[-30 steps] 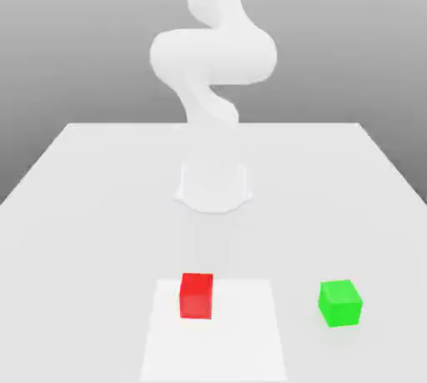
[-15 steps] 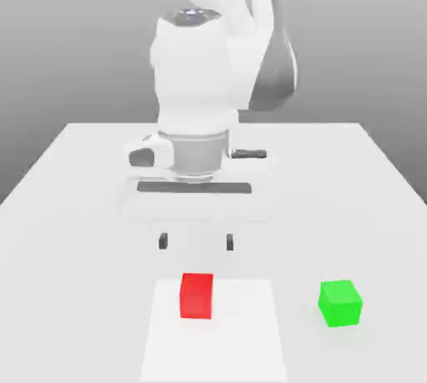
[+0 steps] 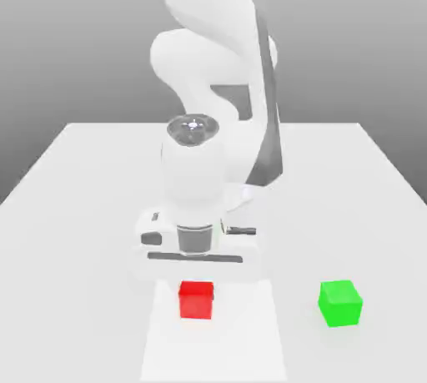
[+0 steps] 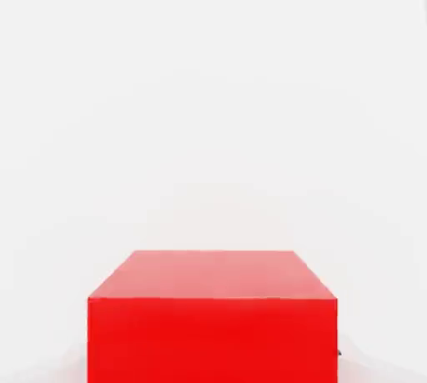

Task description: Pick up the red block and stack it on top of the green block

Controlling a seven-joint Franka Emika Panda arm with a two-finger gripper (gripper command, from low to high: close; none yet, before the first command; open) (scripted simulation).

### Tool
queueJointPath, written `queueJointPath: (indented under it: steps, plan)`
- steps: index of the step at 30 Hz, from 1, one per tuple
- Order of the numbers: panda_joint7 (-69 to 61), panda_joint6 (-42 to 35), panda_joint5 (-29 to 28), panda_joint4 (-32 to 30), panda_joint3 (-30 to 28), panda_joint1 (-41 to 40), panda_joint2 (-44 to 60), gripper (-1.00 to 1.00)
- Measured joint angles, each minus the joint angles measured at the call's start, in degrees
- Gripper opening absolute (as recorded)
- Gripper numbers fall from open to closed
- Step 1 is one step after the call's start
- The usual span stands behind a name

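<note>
On the white table [image 3: 75, 206], exterior view: the white arm [image 3: 218, 64] rises from the far side, bends forward and comes down over the near-centre area. Its wrist and hand body sit low, directly above and just behind the red block [image 3: 196, 299]. The claw [image 3: 197, 283] is at the underside of the hand, right at the block's top edge; its fingers are hidden by the hand body, so I cannot tell whether it is open or closed, nor whether it touches the block.

A slightly brighter rectangular patch [image 3: 242, 340] lies on the table at the near edge. The red block rests on this patch, toward its far end and a little to the exterior view's left of the patch centre, flat on the surface.

The green block [image 3: 340, 304] rests on the table well apart from the red one, toward the exterior view's right, off the patch.

Hand view: the red block [image 4: 213, 316] seen close, top face and one side face visible, on white surface.
</note>
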Motion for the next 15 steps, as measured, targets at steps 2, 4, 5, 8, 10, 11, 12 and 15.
queueJointPath:
  steps: [2, 4, 5, 8, 10, 11, 12, 15]
  plan:
    - [0.54, -2.69, -0.78, -0.45, -0.50, 0.30, -3.16, -1.00]
    - [1.18, -6.02, -1.67, -1.00, -0.77, 0.35, -7.06, -1.00]
    - [1.44, -7.76, -2.02, -1.30, -0.78, 0.25, -9.08, -1.00]
    - [3.91, -12.33, -2.47, -1.15, 0.45, -0.16, -13.50, -1.00]
    - [8.22, -14.45, -2.30, 0.43, 4.06, 4.96, -14.05, -1.00]
    - [10.64, -15.42, -2.24, 1.34, 5.40, 8.38, -14.12, -1.00]
    - [13.13, -16.38, -2.18, 2.29, 6.40, 10.83, -14.14, -1.00]
    - [20.68, -19.21, -1.95, 5.18, 9.63, 17.27, -14.09, -1.00]
